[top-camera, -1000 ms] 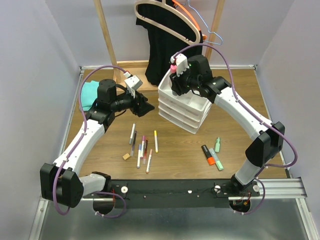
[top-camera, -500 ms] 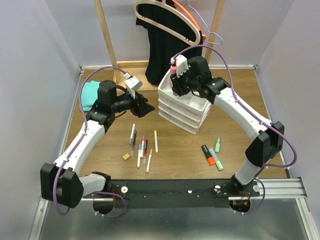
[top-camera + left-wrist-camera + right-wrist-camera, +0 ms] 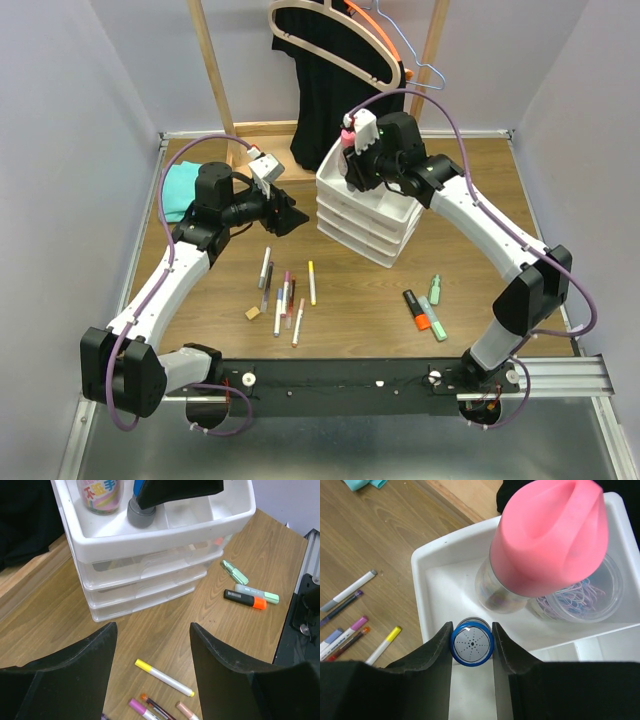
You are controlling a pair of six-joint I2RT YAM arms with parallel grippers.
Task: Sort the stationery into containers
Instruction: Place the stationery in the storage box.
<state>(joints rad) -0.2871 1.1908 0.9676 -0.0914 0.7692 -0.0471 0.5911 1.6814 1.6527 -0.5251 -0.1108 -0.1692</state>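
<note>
— Left pincer (image 3: 152, 650)?
— Spread, empty, above the yellow-capped pen (image 3: 164, 676), lower frame.
— And the blue-capped tube (image 3: 141, 511)?
— Upright, clamped in the right pincer (image 3: 471, 632); the organiser tray (image 3: 420, 595) lies straight below, the pink-capped bottle (image 3: 550, 535) just beside.

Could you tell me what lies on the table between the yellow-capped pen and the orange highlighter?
Nothing: between the yellow-capped pen and the orange highlighter, the top view shows only bare tabletop.

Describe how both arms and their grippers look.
Both the left arm and right arm have white link shells with black joints and bases. A purple cable loops along each. The left gripper and right gripper are matte black and wedge-shaped. No markings are readable.
</note>
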